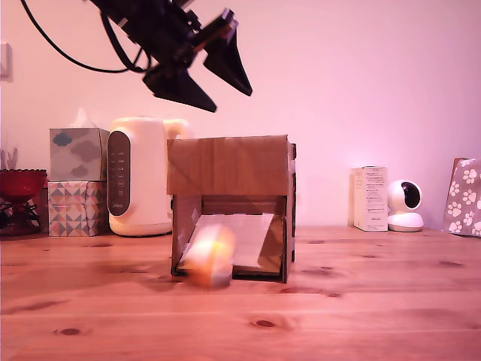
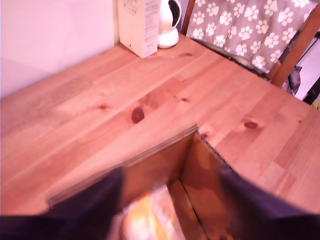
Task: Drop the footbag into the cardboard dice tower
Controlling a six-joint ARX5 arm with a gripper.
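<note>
1. One black two-finger gripper (image 1: 225, 79) hangs above the brown corrugated cardboard dice tower (image 1: 229, 165), toward its side on the exterior view's left. Fingers spread apart, nothing between them.
2. Small soft footbag of orange, yellow and white panels (image 1: 210, 256) sits at the mouth of the tower's lower front opening, at the foot of the pale sloped ramp (image 1: 244, 237). It's motion-blurred; can't tell whether it touches the table.
3. Wrist view looks down into the tower's open top: blurred orange-yellow footbag (image 2: 147, 220) visible inside, between the two dark fingers (image 2: 90, 210).
4. Tower stands upright on the wooden table (image 1: 338, 301).
5. Behind it, on the exterior view's left: cream electric kettle (image 1: 139, 177), two stacked patterned tissue boxes (image 1: 77, 180), red glass bowl (image 1: 21, 183).
6. On the exterior view's right: white carton (image 1: 370, 198), small white round camera (image 1: 406, 205), paw-print fabric (image 1: 466, 197).
</note>
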